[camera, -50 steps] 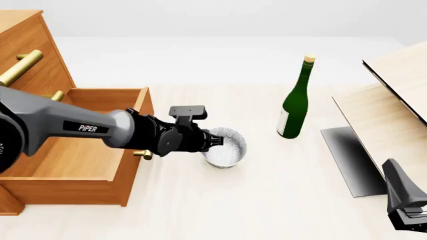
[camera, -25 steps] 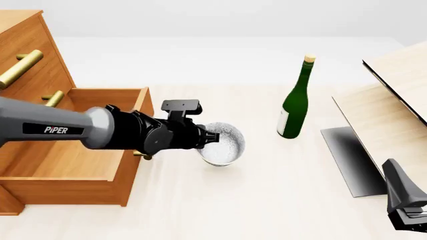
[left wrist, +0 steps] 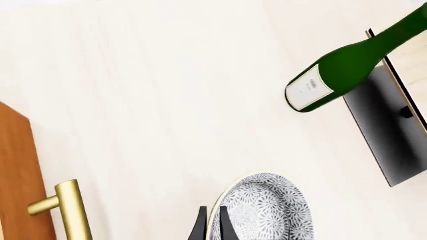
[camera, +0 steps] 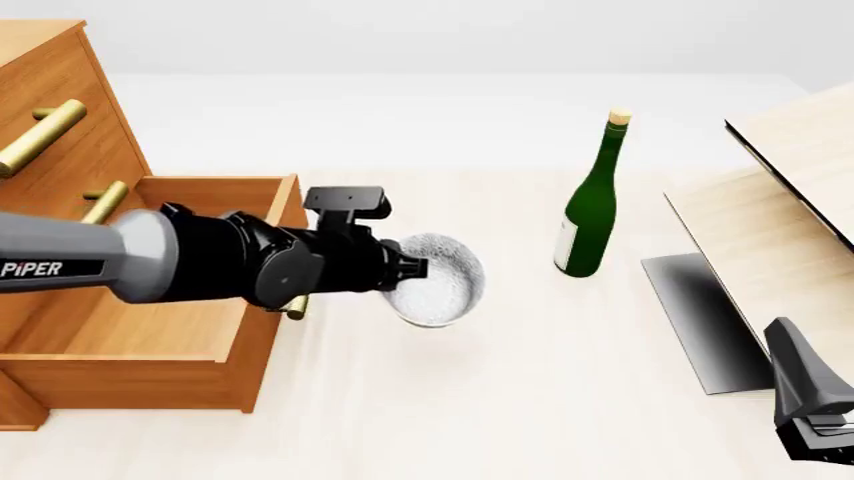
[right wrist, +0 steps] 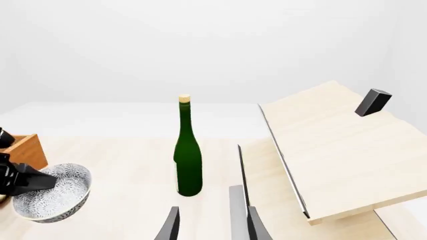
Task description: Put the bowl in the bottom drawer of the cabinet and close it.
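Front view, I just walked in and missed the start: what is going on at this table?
The left tool grips the rim of a speckled bowl and holds it tilted, clear of the table, just beside the open bottom drawer of the wooden cabinet. The bowl is not yet in the drawer. The right tool waits open at the near right, holding nothing. A green bottle stands upright farther back.

Cabinet [camera: 54, 80] cropped; right gripper [camera: 817, 432] partly cut off.
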Controlling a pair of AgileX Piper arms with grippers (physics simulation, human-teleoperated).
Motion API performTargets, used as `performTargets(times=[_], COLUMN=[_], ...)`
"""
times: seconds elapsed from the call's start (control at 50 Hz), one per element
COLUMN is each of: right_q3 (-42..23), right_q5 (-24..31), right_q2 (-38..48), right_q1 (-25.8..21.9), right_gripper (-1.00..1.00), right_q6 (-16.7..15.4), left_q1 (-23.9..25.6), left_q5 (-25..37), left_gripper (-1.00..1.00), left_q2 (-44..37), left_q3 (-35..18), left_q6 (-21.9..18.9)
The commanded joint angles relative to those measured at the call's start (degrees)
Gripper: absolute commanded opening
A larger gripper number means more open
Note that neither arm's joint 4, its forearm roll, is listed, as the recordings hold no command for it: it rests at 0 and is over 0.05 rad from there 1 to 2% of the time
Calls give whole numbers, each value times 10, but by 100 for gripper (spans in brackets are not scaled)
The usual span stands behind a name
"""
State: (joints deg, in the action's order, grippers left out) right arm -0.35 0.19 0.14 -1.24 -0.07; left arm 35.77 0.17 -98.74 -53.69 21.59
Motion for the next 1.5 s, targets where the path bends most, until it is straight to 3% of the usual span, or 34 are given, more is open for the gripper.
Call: performTargets(times=[0.02,1.5], right_q3=[0,0], right_q5=[0,0], right_q2=[0,0], right_q1=[0,0], right_gripper=[100,100], right_q6=[0,0], left_q1=[-13,-61], left_q5=[-1,77], left_gripper=[-100,-100], left_q2=[23,245], left_q3=[25,97], left_q6=[-6,-57])
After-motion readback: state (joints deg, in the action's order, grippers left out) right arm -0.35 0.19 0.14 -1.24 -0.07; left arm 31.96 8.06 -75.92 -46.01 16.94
